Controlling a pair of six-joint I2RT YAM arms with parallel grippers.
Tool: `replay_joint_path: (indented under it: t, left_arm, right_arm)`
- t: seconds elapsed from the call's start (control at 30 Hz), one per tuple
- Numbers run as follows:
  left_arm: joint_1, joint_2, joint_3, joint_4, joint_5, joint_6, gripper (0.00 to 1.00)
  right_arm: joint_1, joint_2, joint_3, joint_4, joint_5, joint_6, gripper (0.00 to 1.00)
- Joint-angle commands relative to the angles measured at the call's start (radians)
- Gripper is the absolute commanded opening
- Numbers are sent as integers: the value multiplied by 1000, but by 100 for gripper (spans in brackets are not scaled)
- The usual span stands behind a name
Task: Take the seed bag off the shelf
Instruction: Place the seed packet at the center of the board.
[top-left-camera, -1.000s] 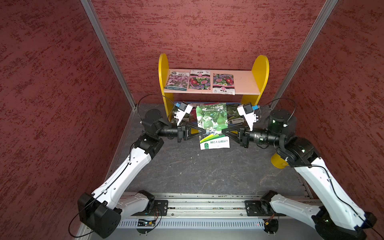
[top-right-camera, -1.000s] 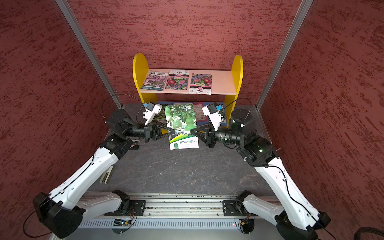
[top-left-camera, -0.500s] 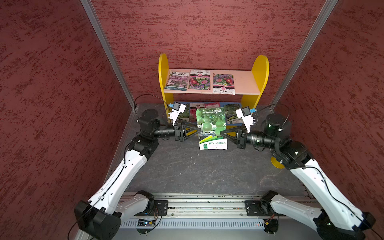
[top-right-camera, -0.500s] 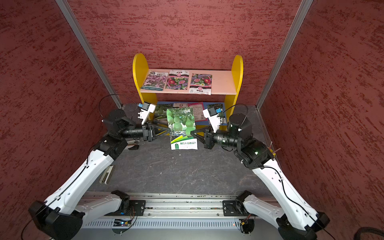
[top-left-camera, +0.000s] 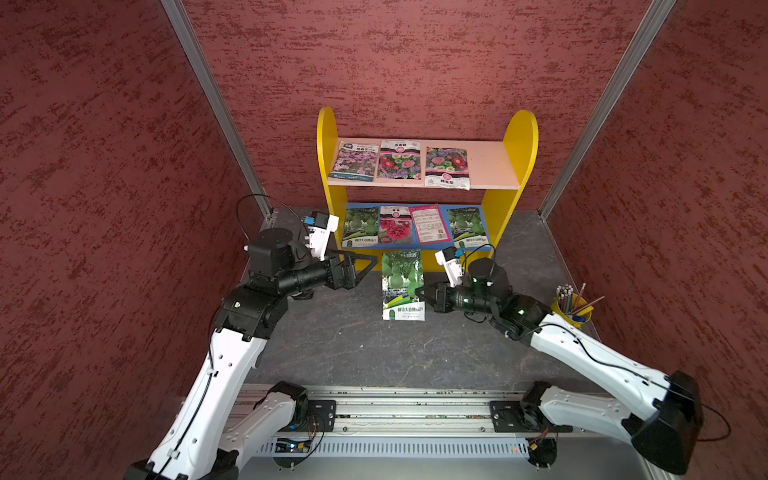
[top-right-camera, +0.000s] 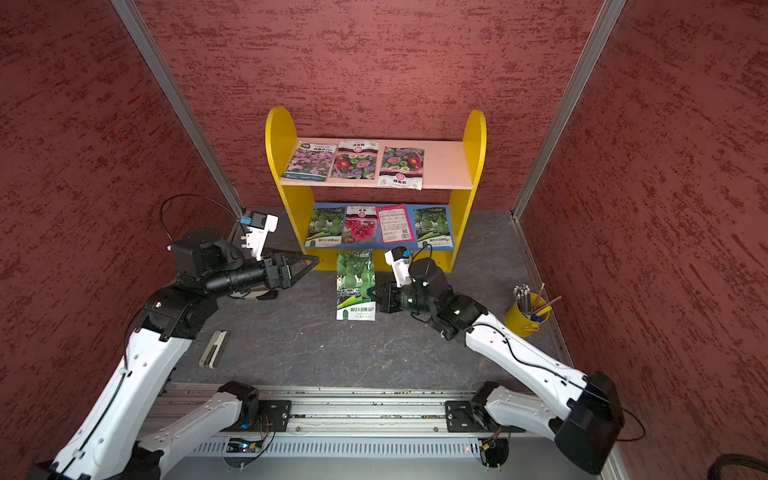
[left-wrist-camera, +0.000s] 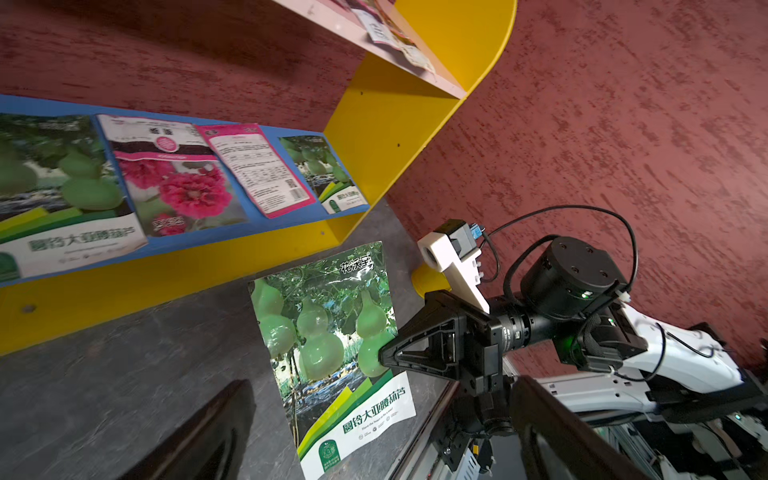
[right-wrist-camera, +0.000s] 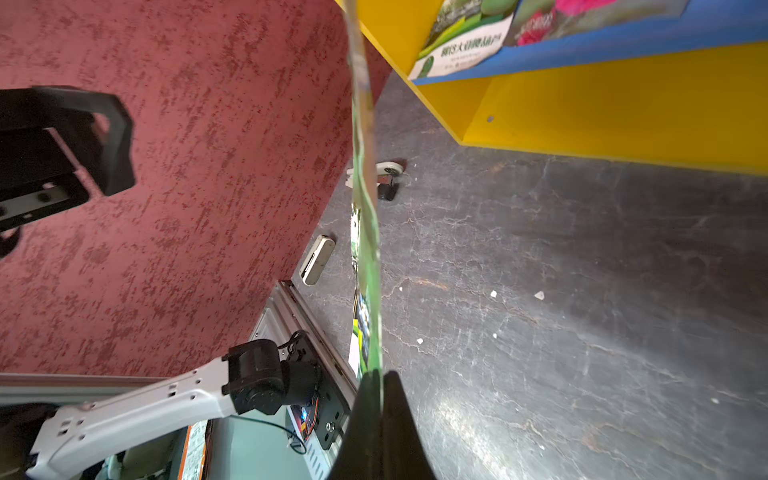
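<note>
Gripping the seed bag (top-left-camera: 402, 284) by its three o'clock edge with jaws clamped, the right gripper (top-left-camera: 419, 291) held it clear of the shelf (top-left-camera: 515, 137), at the shelf's six o'clock, long axis twelve-to-six, while the left gripper (top-left-camera: 368, 269) hung empty, jaws spread, at the bag's nine o'clock.

Bare tabletop (top-left-camera: 365, 357) lies wide open between the two arms, in front of the shelf (top-left-camera: 521, 137). The seed bag (top-left-camera: 402, 286), pinched in the right gripper (top-left-camera: 419, 289), hangs across the middle of the shelf's front. A pencil cup (top-left-camera: 570, 312) crowds the right wall. A small pale object (top-right-camera: 214, 348) lies beside the left arm.
</note>
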Motion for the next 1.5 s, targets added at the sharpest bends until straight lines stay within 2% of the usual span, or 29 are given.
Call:
replay_joint_path:
  t: [0.0,0.17,0.3,0.43,0.63,1.0,1.47]
  left_arm:
    - [6,-13,15,-127,-112,43,100]
    - [6,-21,-7,-153,-48,72,100]
    - [7,-67,-47,-136,-104,53,100]
    - [7,-111,-54,-136,-143,48,100]
    - [7,-122,-64,-156,-108,60,100]
    - [6,-141,-121,-104,-66,50,100]
    - [5,-150,-157,-86,-62,44,100]
  right_arm:
    - [53,96,5,169,88,83,0]
    - [96,289,55,304,87,132,0]
    - [120,442,117,371,91,168,0]
    - [136,583,205,387,91,201,0]
    - [140,732,346,353,67,229,0]
    - [141,881,500,239,42,231,0]
    - [139,979,597,93,75,203,0]
